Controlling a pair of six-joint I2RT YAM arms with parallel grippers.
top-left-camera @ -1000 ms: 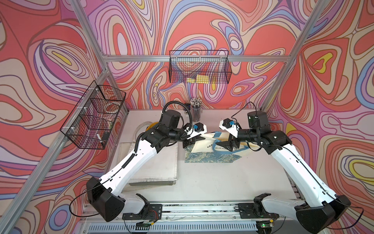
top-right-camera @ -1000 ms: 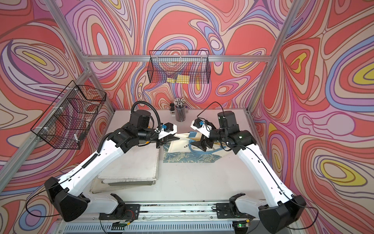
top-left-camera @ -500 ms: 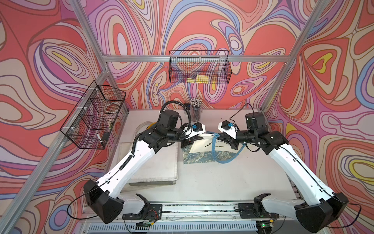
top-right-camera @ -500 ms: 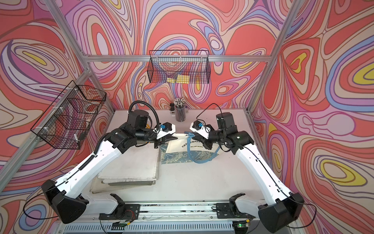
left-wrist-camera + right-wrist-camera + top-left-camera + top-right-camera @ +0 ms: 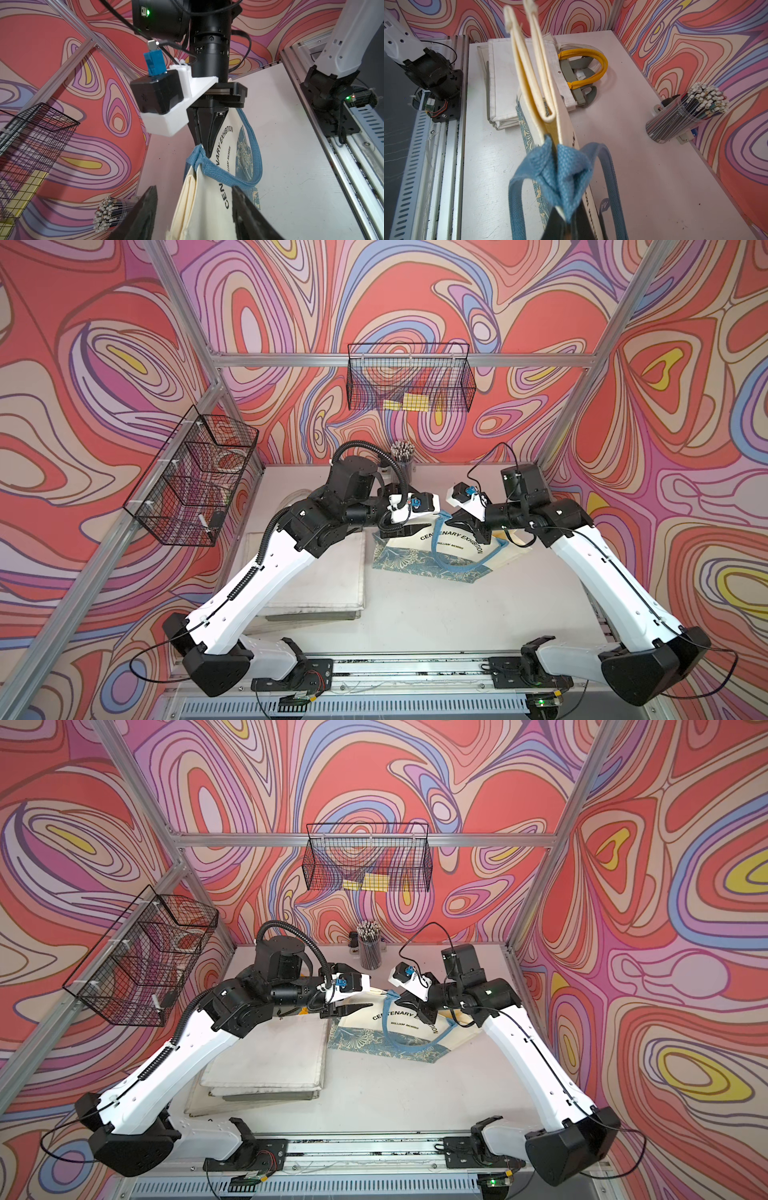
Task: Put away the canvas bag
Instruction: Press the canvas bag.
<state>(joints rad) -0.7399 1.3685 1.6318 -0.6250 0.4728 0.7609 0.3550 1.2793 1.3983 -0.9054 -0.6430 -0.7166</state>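
1. The canvas bag (image 5: 440,560) is cream, with a blue leaf-print band and black lettering. In both top views it sits just past the centre of the white table (image 5: 415,614), toward 1 o'clock. Its printed lower end rests on the table and its mouth end is raised.
2. The right gripper (image 5: 204,151) is clamped tight on the bunched blue handles (image 5: 566,166), close to the bag's mouth. This pinch appears to be what lifts the top edge. Gathering the webbing probably keeps the loops from trailing.
3. The left gripper (image 5: 195,218) has its jaws spread fairly wide, one finger on either side of the cream top edge. It holds nothing, and I cannot make out any contact with the cloth. It seems placed to leave the weight to the other arm.
4. A stack of folded bags (image 5: 324,572) lies at 9 o'clock, one showing a yellow handle (image 5: 583,56). This looks like the likely place for the bag to go.
5. A pencil cup (image 5: 402,454) stands at 12 o'clock, just behind both grippers, so a careless swing could topple it.
6. A wire basket (image 5: 365,381) hangs on the back wall at 12 o'clock. A second basket (image 5: 174,497) hangs on the side wall at 10 o'clock.
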